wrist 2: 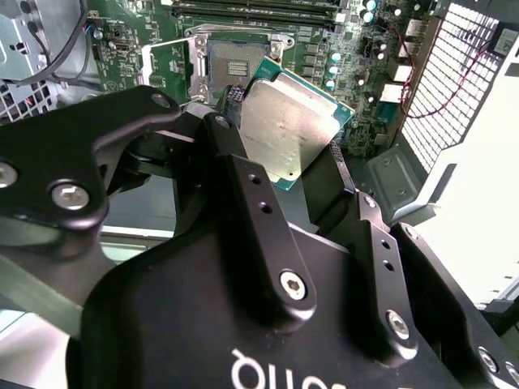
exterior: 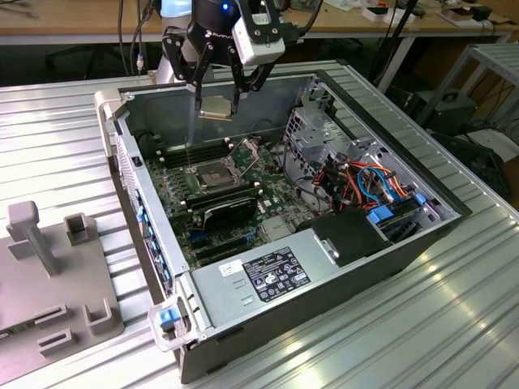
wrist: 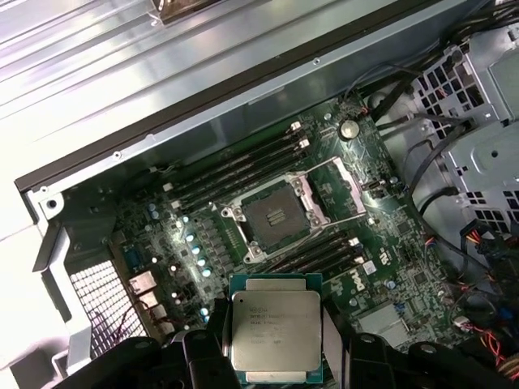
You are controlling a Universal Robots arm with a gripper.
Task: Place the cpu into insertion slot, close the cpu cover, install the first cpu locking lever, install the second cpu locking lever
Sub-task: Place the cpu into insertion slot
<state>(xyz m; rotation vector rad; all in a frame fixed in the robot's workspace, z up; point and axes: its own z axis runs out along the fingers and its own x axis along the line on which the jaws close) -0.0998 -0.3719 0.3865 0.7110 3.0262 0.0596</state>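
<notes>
My gripper [exterior: 216, 104] is shut on the cpu [exterior: 215, 109], a flat silvery chip with a tan-gold edge. It holds the chip in the air above the far part of the open computer case. The insertion slot [exterior: 212, 175] lies lower down on the green board, bare, with its dark centre showing. In the first wrist view the cpu [wrist: 274, 334] sits between my fingers, short of the insertion slot [wrist: 274, 217]. The cpu cover [wrist: 336, 191] stands swung open beside the socket. In the second wrist view the cpu [wrist 2: 292, 130] hangs near the slot [wrist 2: 235, 66] and the cover [wrist 2: 169, 61].
Long black memory slots [wrist: 235, 166] flank the socket. A black card [exterior: 231, 212], a power supply [exterior: 268, 271] and bundled cables [exterior: 369, 182] stand inside the case. The case walls [exterior: 122, 154] rise around the board. A grey fixture [exterior: 49, 267] rests on the ribbed table at the exterior view's left.
</notes>
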